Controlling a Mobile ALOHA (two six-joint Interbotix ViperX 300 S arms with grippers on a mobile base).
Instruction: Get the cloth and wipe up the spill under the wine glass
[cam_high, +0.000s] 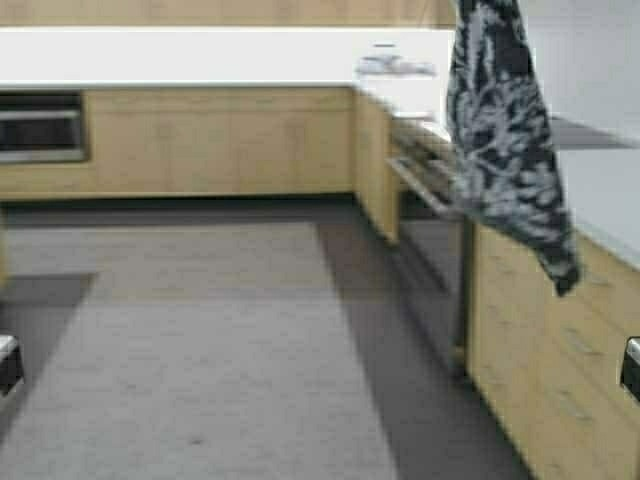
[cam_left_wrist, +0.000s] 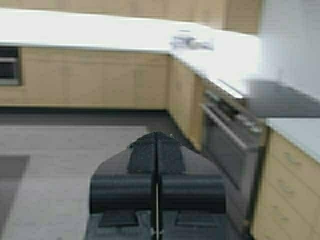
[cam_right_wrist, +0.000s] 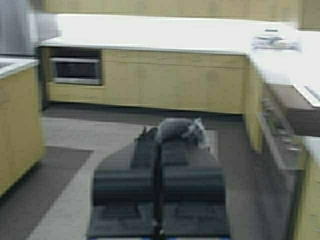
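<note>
The cloth (cam_high: 505, 150), dark grey with a white leaf print, hangs limp from above the top edge of the high view, in front of the right-hand counter. My right gripper (cam_right_wrist: 159, 132) is shut on a bunched bit of the cloth (cam_right_wrist: 182, 130) at its tips; the gripper itself is out of the high view. My left gripper (cam_left_wrist: 156, 136) is shut and empty, held over the floor. I cannot make out the wine glass or a spill. A small blurred object (cam_high: 395, 66) sits on the far corner of the counter; it also shows in the left wrist view (cam_left_wrist: 192, 41).
An L-shaped white counter (cam_high: 200, 55) on wood cabinets runs along the back and right. An oven (cam_high: 430, 185) sits in the right run, a built-in appliance (cam_high: 40, 125) at the back left. The open floor is light grey with dark grey borders.
</note>
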